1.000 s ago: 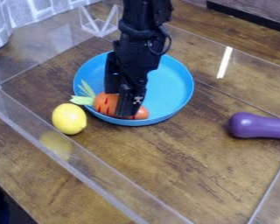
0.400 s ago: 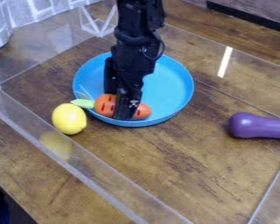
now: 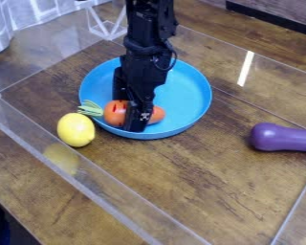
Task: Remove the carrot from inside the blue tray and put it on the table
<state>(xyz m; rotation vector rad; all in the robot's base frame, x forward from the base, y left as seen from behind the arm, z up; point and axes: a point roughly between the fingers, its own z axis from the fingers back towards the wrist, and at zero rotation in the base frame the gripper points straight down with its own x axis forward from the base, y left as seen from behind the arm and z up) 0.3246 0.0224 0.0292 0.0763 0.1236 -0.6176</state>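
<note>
The carrot (image 3: 116,112), orange with a green leafy top, lies in the front left part of the blue tray (image 3: 191,96). My black gripper (image 3: 134,115) points straight down over the carrot's middle. It is open, and its fingers (image 3: 142,117) reach down around the carrot and hide part of it. Orange shows on both sides of the fingers. The blue tray rests on the dark wood-grain table (image 3: 182,182).
A yellow lemon (image 3: 76,129) sits on the table just outside the tray's front left rim. A purple eggplant-like toy (image 3: 283,138) lies at the right. A clear raised edging (image 3: 66,158) runs along the table's front left.
The gripper has sunk lower onto the carrot and shifted slightly left in the picture. Its jaws stayed open. The carrot has shifted slightly.
</note>
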